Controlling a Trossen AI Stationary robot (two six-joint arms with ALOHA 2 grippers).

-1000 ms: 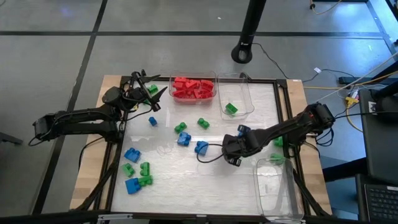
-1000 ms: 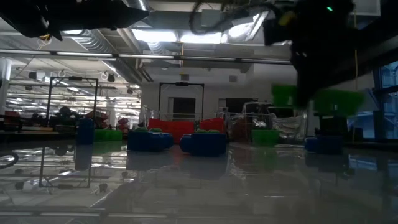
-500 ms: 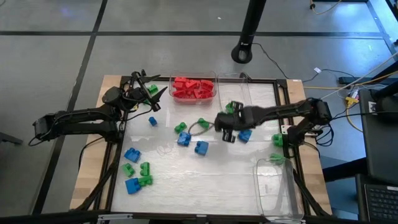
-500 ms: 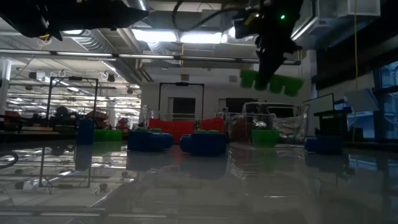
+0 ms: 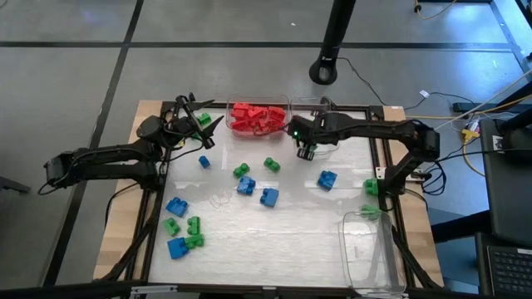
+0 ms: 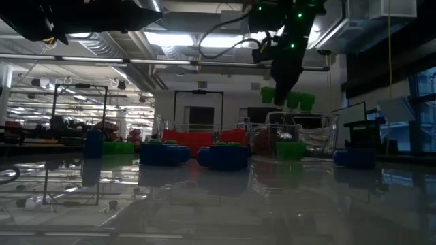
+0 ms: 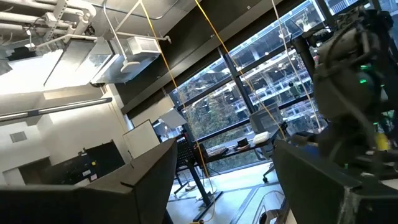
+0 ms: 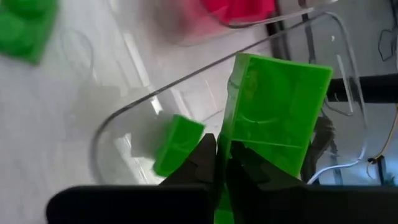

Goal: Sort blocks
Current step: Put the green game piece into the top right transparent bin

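The right claw [image 5: 306, 152] is clenched on a green block [image 8: 277, 118], pinched by one thin edge between the fingertips. It hangs above the near rim of the clear bin [image 5: 326, 143] at the far side of the desk [image 5: 291, 232]. In the high view the arm hides the held block. The low view shows it as a green blur [image 6: 287, 97] under the dark claw. A second green block [image 8: 177, 144] lies inside that bin, its outline soft through the plastic wall. The neighbouring bin [image 5: 258, 116] holds a heap of red blocks [image 5: 256, 115]; some individual pieces can be made out.

Loose blue and green blocks [image 5: 268, 196] lie scattered over the desk. A further clear bin [image 5: 366, 249] sits at the near right corner, partly cut off.

The left claw [image 5: 201, 126] waits at the far left corner, fingers spread, grasping nothing.
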